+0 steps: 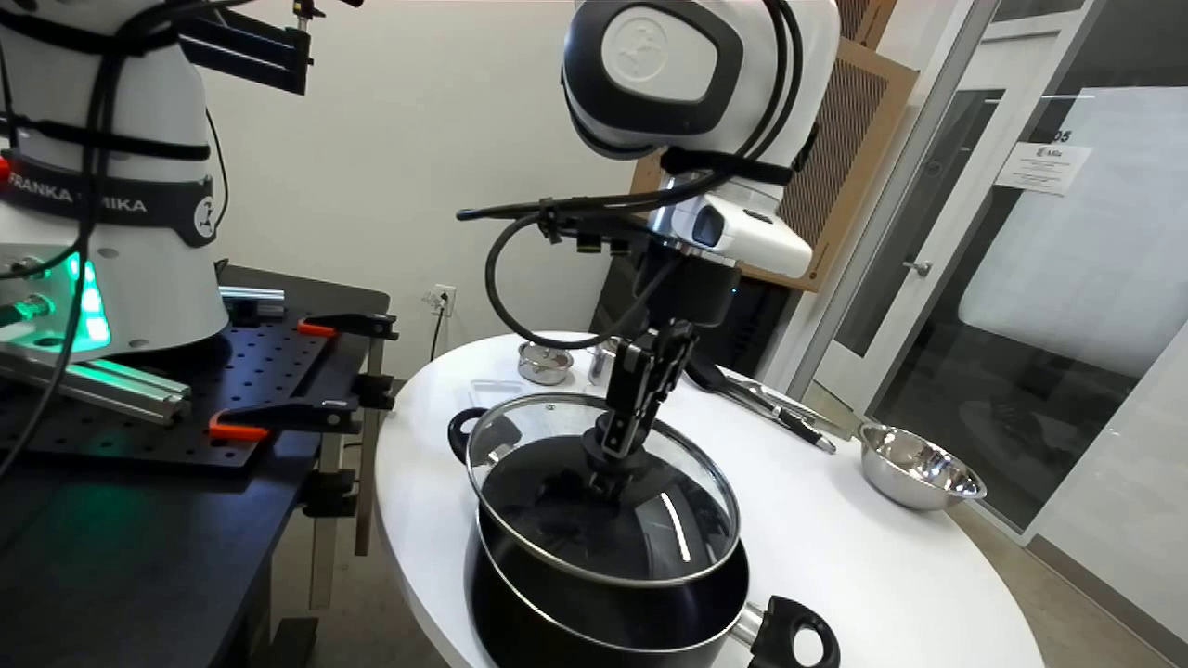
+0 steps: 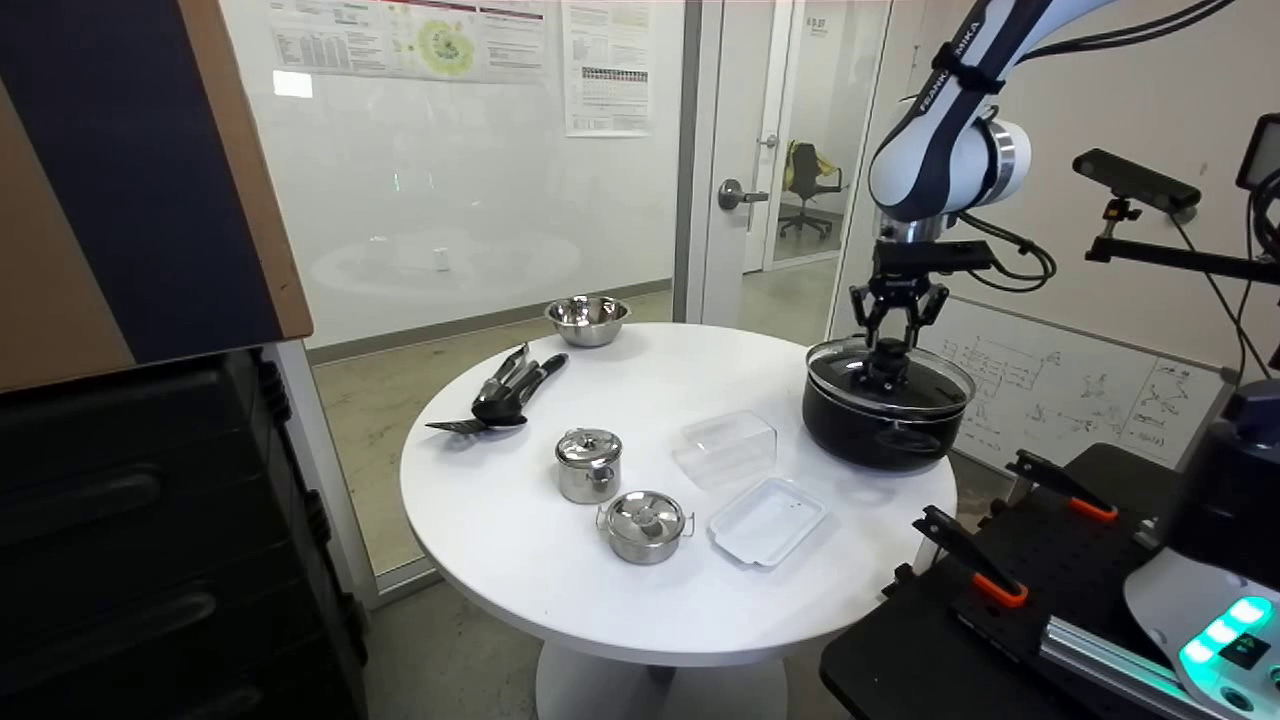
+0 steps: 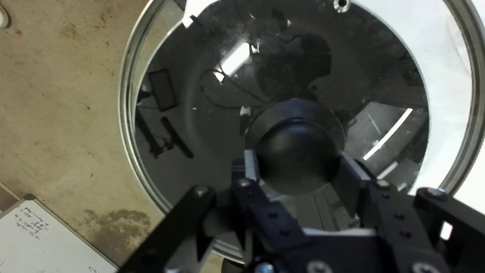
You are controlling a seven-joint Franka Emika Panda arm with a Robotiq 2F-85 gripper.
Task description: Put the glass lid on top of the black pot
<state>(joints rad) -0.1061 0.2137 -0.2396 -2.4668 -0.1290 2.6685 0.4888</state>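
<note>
- The glass lid point(image 1: 575, 515) is a round, transparent disc with a thin metal rim, streaks of reflected light and a smooth, rounded black knob point(image 3: 299, 155).
- The jaws of the gripper point(image 2: 890, 345) are clamped on that knob, a finger at either side.
- The black pot point(image 2: 880, 442) is wide and round, with black loop handles point(image 1: 776, 640); the lid is over its mouth, and its dark inside shows through the glass.
- A shiny steel bowl point(image 2: 588, 333) opens upward; a tall metal pot point(image 2: 589, 484) and a squat metal pot point(image 2: 642, 546) are lidded, so their contents are hidden.
- A clear plastic box point(image 2: 728, 445) lies near a shallow pale tray point(image 2: 768, 522).
- In an exterior view, a gap shows between the lid's edge and the pot's near rim point(image 1: 594, 640); whether they touch elsewhere, I cannot tell.
- The pot stands near the edge of the round white table point(image 2: 685, 378), with a stretch of tabletop between it and the bowl.
</note>
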